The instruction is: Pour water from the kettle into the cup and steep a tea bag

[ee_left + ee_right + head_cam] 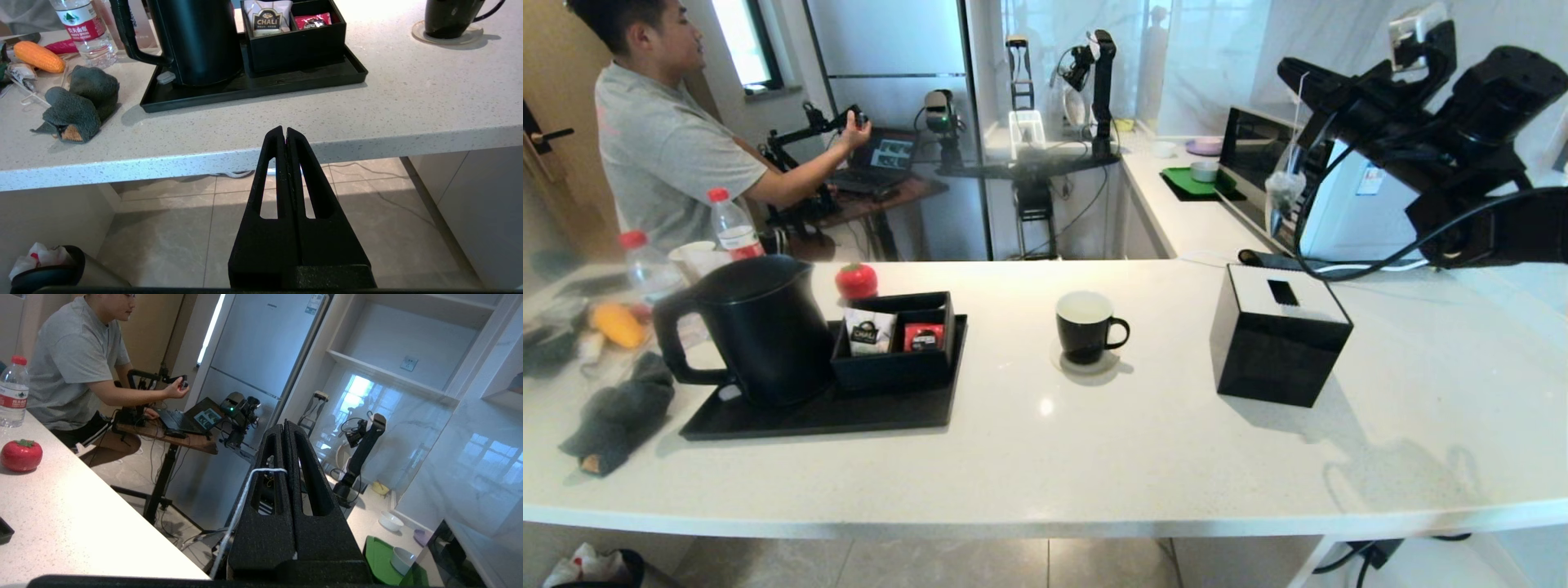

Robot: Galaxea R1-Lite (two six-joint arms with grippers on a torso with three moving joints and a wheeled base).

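The small translucent tea bag (1284, 196) of dark leaves hangs in the air on its thin white string (1299, 106) from the right gripper (1290, 72), raised high above the far right of the counter, well apart from everything on it. That gripper's black fingers are pressed together on the string; the right wrist view shows the string (245, 498) draped over one finger and running down beside it, but not the pouch itself.

The small black mug (1085, 327) with a white inside stands on a pale round coaster (1086, 365) near the middle of the white speckled stone counter (1094, 457), handle to the robot's right. The matte black cylindrical kettle (756, 327) stands on a flat black tray (825, 416) to the left, just beside a black two-compartment box (894, 351) holding a white wrapped sachet (870, 333) and a red sachet (923, 336). A black cube tissue box (1278, 335) sits to the right of the mug.

The left gripper (284, 132) is parked below the counter's front edge over a tiled floor, its fingers together on nothing; only the left wrist view shows it.

Behind the counter a man in a grey shirt (658, 131) sits at a laptop (882, 159). A red tomato-shaped object (856, 280) stands behind the tray.
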